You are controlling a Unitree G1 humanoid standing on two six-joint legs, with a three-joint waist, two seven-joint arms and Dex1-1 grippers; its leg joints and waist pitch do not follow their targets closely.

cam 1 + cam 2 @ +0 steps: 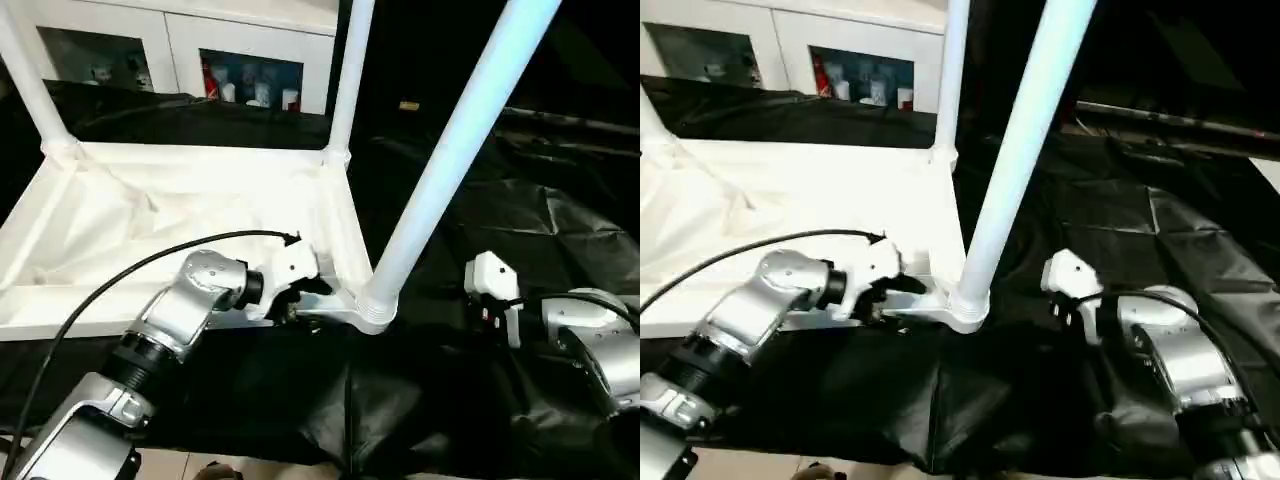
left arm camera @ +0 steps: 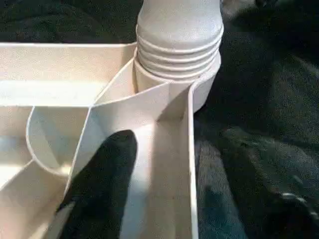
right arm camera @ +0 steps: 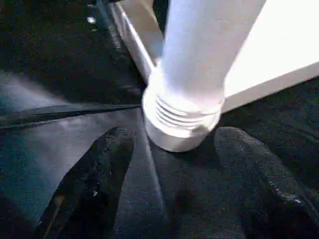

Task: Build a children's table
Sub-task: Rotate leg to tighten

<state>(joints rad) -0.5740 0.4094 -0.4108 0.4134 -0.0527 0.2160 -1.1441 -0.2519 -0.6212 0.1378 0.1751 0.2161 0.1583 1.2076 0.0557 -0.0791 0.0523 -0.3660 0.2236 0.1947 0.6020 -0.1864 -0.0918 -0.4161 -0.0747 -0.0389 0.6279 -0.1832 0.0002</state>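
Right wrist view puts my right gripper closest to the work: its two black fingers stand well apart with nothing between them but black cloth, and the near-corner leg's ribbed collar sits just ahead of the gap, apart from both pads. My left gripper has one dark finger lying inside the tabletop's channel beside a rib; the other is off past the rim over the cloth, so I cannot tell whether it is clamping the wall or only bracketing it.

The children's table lies underside up just beyond both grippers. The near-corner leg rises from its socket and leans away from the top. Two more legs stand farther off, one at the far corner and one at the far left corner.

I judge the step to be seating this leg. To do it well, I would steady the rim with the left, bring the right fingers around the tube just above the collar, stand it upright and press it straight down.

The rim's edge is right beside the left finger. Open black cloth spreads to my right and ahead, giving free approach there; the white cabinet is well beyond.
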